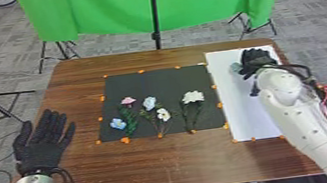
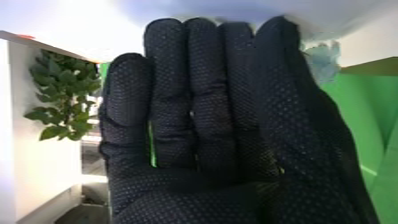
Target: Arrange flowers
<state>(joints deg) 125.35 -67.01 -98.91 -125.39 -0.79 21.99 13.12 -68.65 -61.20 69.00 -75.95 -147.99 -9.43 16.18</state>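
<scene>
On the black mat lie several artificial flowers: a pink one, a blue one, a second blue one, a small white one and a larger white bloom, their stems toward the robot. Over the far part of the white sheet is my right hand, beside a pale blue-green object. The right wrist view has my right hand with straight fingers and the pale object partly behind it. My left hand is held open, fingers spread, at the table's left side.
Orange tape marks border the mat and sheet on the brown wooden table. Beyond the far edge hangs a green cloth on stands. A leafy plant stands in the background of the right wrist view.
</scene>
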